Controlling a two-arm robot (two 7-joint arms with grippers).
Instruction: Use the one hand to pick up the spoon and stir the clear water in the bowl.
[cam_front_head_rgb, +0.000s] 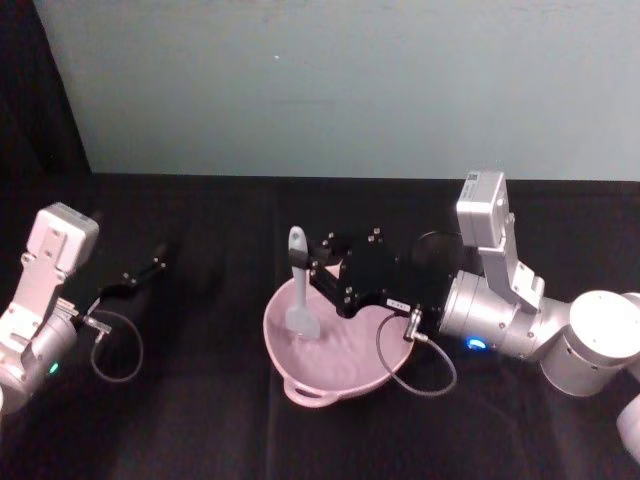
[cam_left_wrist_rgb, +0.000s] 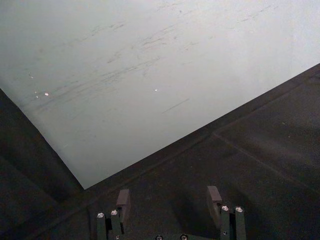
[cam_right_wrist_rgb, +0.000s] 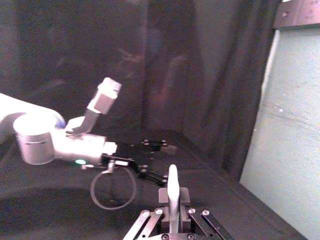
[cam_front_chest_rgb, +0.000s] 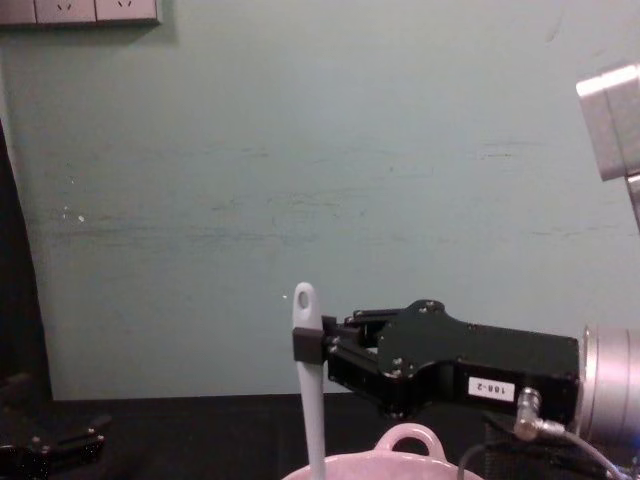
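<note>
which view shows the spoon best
Head view: the spoon shows whole, scoop down in the bowl, handle in the right gripper. Chest view shows its upright handle, the scoop hidden. Right wrist view catches the handle end rising from the gripper.

Right gripper: black, boxy, silver screws, 1 small white label. Wrist silver-grey, cylindrical; thin grey cable attached.

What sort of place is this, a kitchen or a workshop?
Probably a robot test lab, not a kitchen: a black-draped table, a plain wall carrying sockets, and the right pincer holding a white spoon upright in a pink bowl while the left pincer sits parked, open.
</note>
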